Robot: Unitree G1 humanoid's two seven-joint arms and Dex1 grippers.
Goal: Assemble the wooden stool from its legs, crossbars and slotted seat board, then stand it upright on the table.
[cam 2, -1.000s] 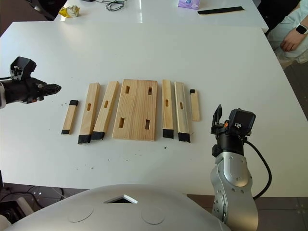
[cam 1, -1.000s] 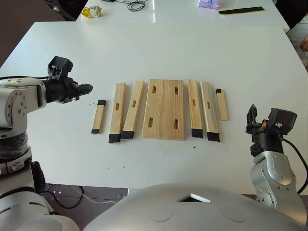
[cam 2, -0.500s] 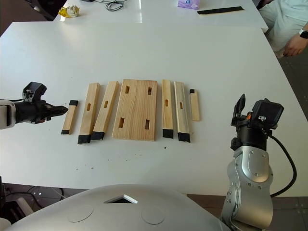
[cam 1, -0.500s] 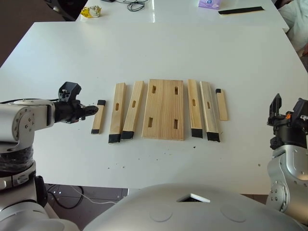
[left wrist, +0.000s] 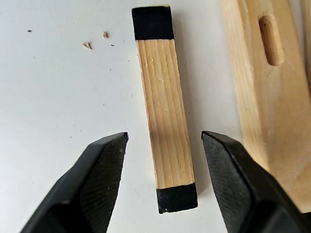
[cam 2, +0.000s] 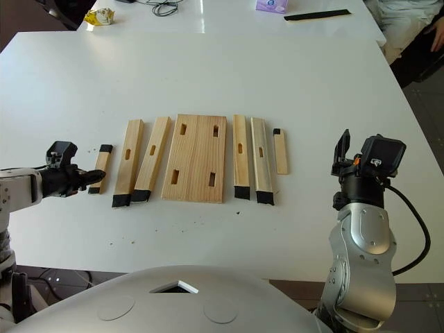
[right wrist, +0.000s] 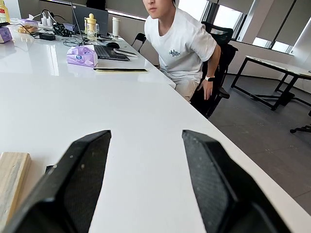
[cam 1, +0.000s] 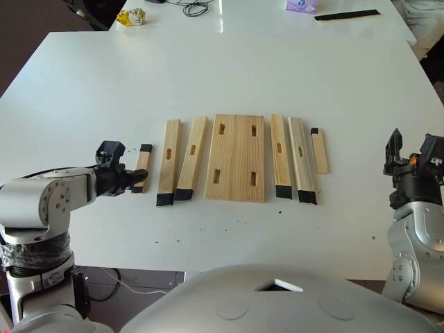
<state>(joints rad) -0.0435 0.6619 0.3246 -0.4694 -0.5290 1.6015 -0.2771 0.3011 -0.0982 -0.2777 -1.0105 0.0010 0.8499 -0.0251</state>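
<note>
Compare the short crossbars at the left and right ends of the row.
The left crossbar shows black at both ends; the right crossbar shows black only at its far end. The left crossbar sits between the open fingers of the left tool; the right crossbar has no tool at it, the right tool being off to its right. Both lie flat on the table, outermost in the row.

A broad white worktop gleams under overhead light. Behind it, a second white table carries a purple tissue pack, a yellow packet, cables and a black strip. Beyond are dark grey floor, a black office chair, another desk and tall windows.
</note>
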